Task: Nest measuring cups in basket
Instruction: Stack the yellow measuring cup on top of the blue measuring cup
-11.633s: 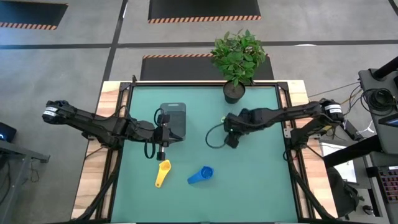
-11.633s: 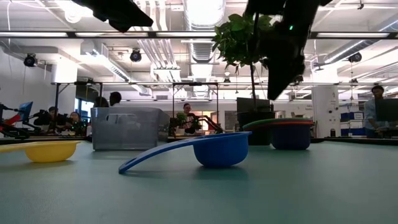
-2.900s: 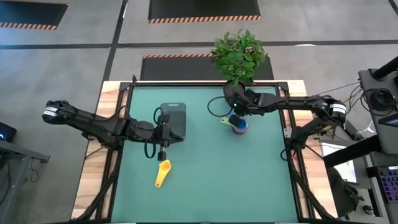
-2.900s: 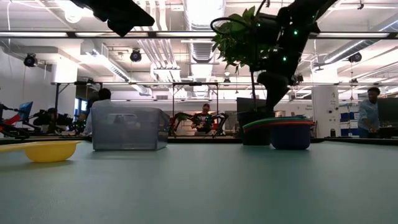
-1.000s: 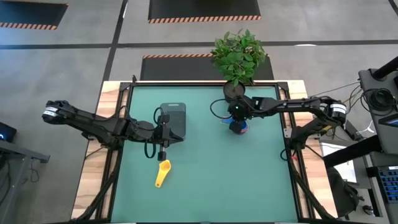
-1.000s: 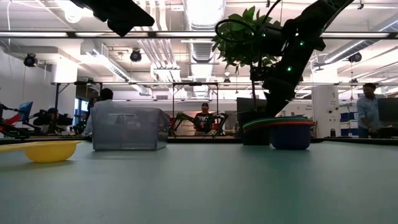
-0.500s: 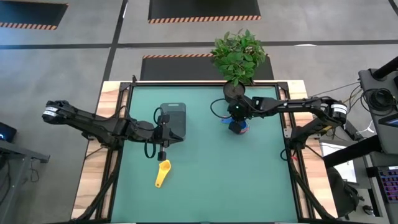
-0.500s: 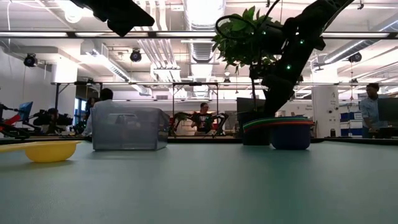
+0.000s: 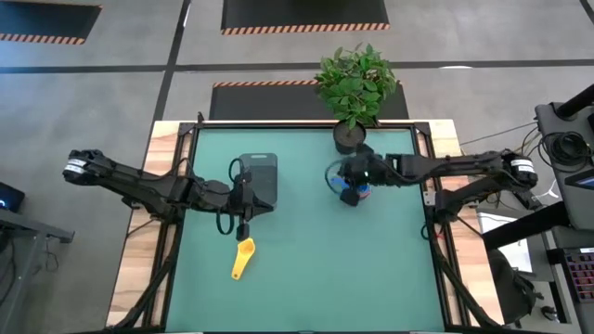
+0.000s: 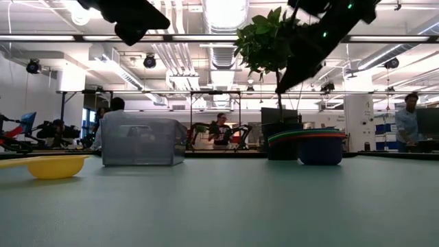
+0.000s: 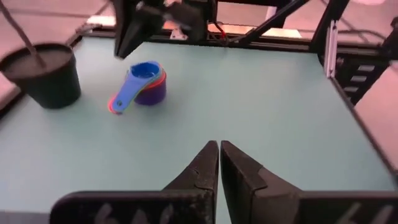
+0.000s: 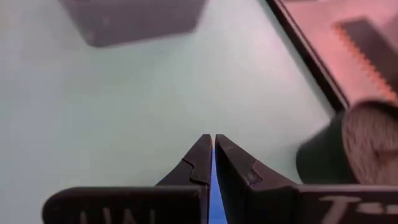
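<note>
Right gripper [image 9: 350,192] is above the nested stack of measuring cups [image 11: 140,85], fingers almost together with only a thin blue sliver showing between them; not clear that it grips anything. Stack sits on the green mat [image 9: 316,250] near the black plant pot [image 9: 349,137]. Left gripper [image 9: 243,226] is closed and empty beside the basket [image 9: 259,176]. Yellow cup [image 9: 242,257] lies alone toward the near edge, open mat around it.
</note>
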Motion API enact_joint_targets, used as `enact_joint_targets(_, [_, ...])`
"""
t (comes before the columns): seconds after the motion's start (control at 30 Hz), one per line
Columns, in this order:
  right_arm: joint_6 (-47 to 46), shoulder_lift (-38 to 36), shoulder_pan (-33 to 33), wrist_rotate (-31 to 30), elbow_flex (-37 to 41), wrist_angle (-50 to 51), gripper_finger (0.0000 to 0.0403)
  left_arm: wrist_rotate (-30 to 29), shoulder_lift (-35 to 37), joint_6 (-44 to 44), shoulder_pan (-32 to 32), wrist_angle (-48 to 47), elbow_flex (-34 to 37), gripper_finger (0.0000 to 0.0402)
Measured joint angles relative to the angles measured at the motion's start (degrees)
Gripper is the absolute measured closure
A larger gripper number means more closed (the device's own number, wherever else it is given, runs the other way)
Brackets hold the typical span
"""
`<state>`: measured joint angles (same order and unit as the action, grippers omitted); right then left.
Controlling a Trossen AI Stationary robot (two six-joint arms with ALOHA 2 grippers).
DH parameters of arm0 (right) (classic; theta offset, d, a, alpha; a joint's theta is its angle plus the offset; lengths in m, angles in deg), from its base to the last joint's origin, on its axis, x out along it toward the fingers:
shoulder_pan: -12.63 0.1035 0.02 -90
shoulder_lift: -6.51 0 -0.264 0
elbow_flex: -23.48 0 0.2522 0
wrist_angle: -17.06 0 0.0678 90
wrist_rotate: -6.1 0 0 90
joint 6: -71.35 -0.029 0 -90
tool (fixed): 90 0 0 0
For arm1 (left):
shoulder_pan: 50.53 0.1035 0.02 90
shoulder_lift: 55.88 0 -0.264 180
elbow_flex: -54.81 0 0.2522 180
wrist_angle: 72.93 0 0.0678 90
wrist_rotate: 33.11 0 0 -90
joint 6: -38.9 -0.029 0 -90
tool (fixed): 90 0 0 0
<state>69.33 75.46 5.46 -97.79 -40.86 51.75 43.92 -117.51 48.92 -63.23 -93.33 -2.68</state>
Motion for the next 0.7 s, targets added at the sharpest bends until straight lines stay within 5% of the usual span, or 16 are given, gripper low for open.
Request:
enact_joint_targets(0.33, [5.4, -0.2, 14.0, -11.3, 0.2, -9.7, 0.0394, 2.3, 0.0, 27.2, -8.9, -10.4, 0.0, 0.0402])
enact_joint_targets(0.5, [9.3, -0.2, 15.8, -13.1, 0.2, -13.2, 0.0394, 3.9, -2.4, 50.0, -14.6, -16.5, 0.0, 0.0402])
enact_joint_targets(0.7, [14.1, -0.2, 15.8, -13.3, 0.2, -16.3, 0.0394, 7.3, -11.4, 63.2, -18.2, -16.5, 0.0, 0.0402])
